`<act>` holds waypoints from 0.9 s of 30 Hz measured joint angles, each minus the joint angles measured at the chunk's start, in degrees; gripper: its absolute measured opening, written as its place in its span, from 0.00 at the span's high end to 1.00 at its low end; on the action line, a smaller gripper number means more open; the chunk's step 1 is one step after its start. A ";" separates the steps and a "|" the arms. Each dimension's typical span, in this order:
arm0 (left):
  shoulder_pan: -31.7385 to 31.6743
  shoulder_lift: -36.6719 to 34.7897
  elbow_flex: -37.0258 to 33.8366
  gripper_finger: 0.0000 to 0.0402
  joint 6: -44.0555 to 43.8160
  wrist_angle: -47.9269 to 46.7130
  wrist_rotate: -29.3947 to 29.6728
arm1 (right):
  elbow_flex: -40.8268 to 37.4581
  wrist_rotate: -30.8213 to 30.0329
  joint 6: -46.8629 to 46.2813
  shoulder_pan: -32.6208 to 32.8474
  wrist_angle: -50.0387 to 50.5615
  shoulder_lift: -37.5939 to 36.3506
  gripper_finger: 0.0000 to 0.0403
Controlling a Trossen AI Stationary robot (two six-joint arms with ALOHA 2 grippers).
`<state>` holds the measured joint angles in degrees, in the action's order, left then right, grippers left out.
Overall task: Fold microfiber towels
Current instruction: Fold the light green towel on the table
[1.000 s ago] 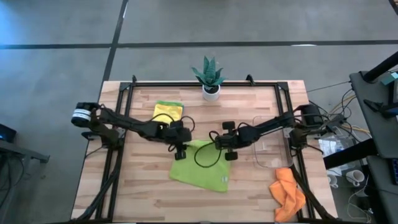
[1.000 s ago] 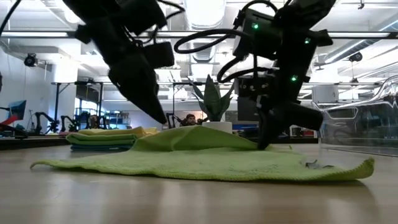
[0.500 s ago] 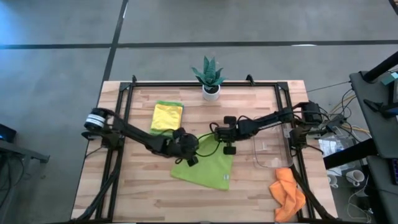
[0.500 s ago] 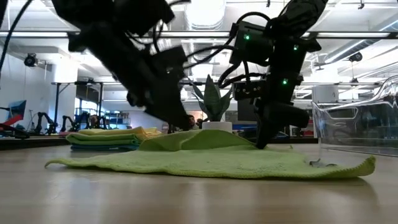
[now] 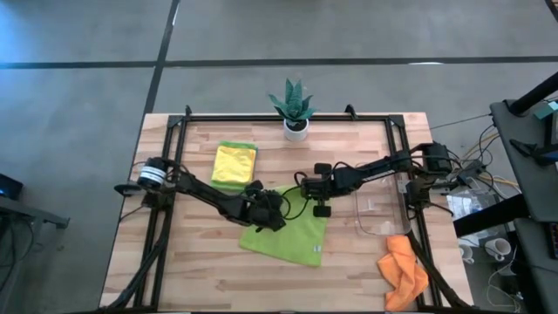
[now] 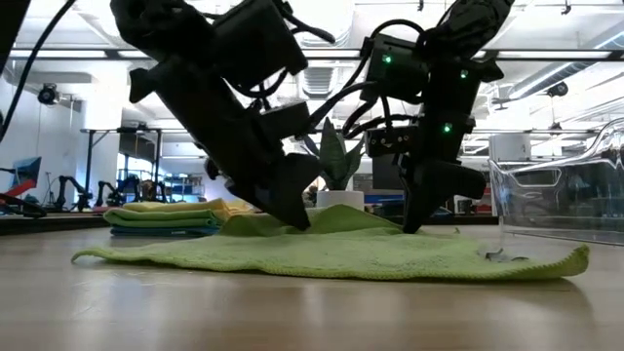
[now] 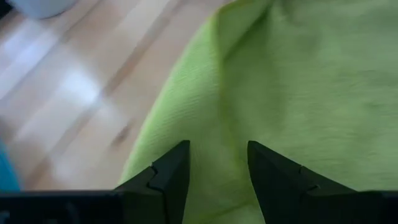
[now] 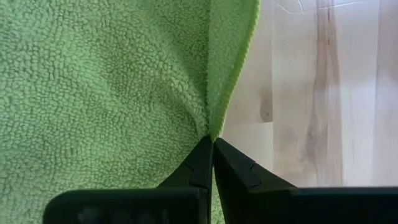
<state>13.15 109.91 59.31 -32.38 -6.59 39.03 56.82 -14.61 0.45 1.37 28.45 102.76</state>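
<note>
A lime green towel (image 5: 292, 234) lies spread on the table's middle, its far part raised in a ridge (image 6: 336, 216). My right gripper (image 5: 316, 202) is shut on the towel's far edge. My left gripper (image 5: 272, 212) is open over the towel's far left part, with a crease of the cloth (image 7: 219, 118) between its fingers. A folded stack with a yellow towel on top (image 5: 234, 163) lies at the far left; it also shows in the low view (image 6: 166, 216). An orange towel (image 5: 404, 272) lies crumpled at the near right corner. My left gripper stands with one finger (image 7: 168, 174) on each side of the crease; I cannot tell whether the fingers touch the cloth. My right gripper pinches a fold of the towel's edge (image 8: 211, 127) between its two shut fingers. It comes from above, pointing down. The cloth rises to the fingers there, and the rest of the towel lies on the table.
A clear plastic tray (image 5: 380, 212) stands to the right of the towel, just past my right gripper. A small potted plant (image 5: 294, 109) stands at the far edge. Bare wood lies at the near left (image 5: 183, 262).
My left gripper has gone from beside the folded stack toward the table's right and down onto the lime green towel's raised far part. My right gripper has stayed shut on the towel's edge and has shifted slightly toward the far edge.
</note>
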 joint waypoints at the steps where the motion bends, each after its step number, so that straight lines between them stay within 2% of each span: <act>1: -0.25 -0.02 0.00 0.64 -0.44 -1.10 0.58 | 0.00 0.02 0.00 0.00 0.00 0.00 0.98; 5: -1.94 -0.06 -0.47 0.70 -3.06 -2.84 0.36 | 0.00 0.04 0.00 0.07 0.00 0.00 0.98; 11: -4.24 -0.30 -1.09 0.97 0.15 -3.02 -1.55 | 0.00 0.26 0.02 0.67 -0.09 -0.07 0.98; 15: -5.73 -3.21 -0.50 0.99 4.21 -3.56 -5.43 | 0.00 1.13 0.39 1.07 0.26 -0.21 0.98; 22: -8.98 -11.09 -0.72 1.00 10.92 -4.80 -17.71 | 0.00 3.04 2.87 1.77 2.64 -0.46 0.98; 27: -11.44 -12.66 -0.76 1.00 14.69 -8.53 -24.45 | 0.00 3.06 3.08 1.77 2.90 -0.46 0.98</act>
<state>1.71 97.25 58.54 -17.70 -15.11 14.58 56.82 -11.55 3.53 3.14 31.34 102.30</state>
